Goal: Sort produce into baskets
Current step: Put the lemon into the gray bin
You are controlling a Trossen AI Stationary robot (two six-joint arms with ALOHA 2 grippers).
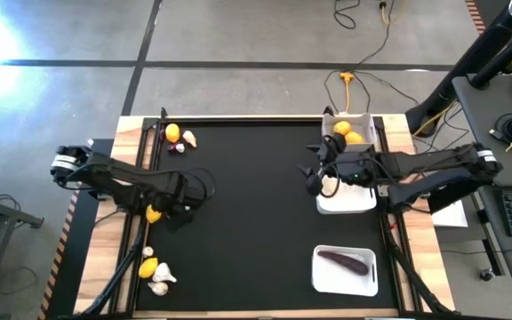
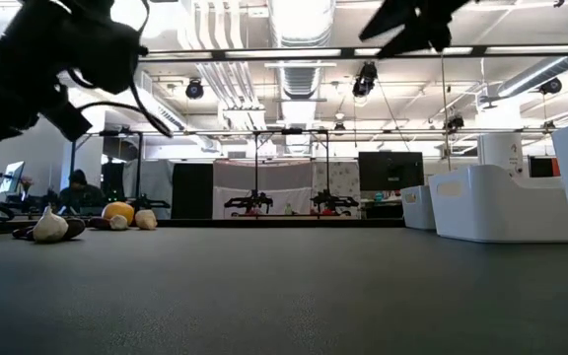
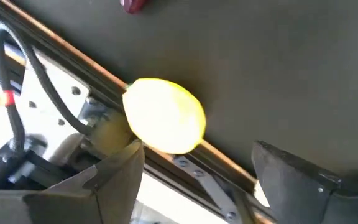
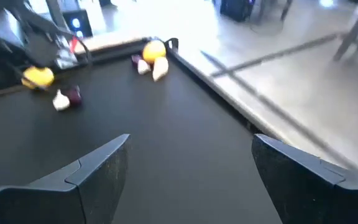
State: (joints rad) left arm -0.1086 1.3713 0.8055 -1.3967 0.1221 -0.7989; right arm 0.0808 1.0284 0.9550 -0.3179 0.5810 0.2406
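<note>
A yellow lemon (image 3: 165, 123) lies at the black mat's left edge, against the rail. My left gripper (image 3: 197, 171) stands open just above it, tipped steeply down; one fingertip (image 3: 132, 152) is close beside the lemon and the other is well off. My right gripper (image 1: 314, 173) hangs open and empty in the air over the mat, beside the middle basket (image 1: 349, 204). The far right basket (image 1: 372, 129) holds two lemons. The near right basket (image 1: 323, 276) holds a dark eggplant (image 1: 343, 260).
At the far left corner lie a lemon (image 1: 172, 133), a garlic bulb (image 1: 188, 139) and a purple bit (image 1: 178, 148). At the near left corner lie a lemon (image 1: 148, 268) and garlic bulbs (image 1: 161, 280). The mat's middle is bare. Cables and rails run along the left edge.
</note>
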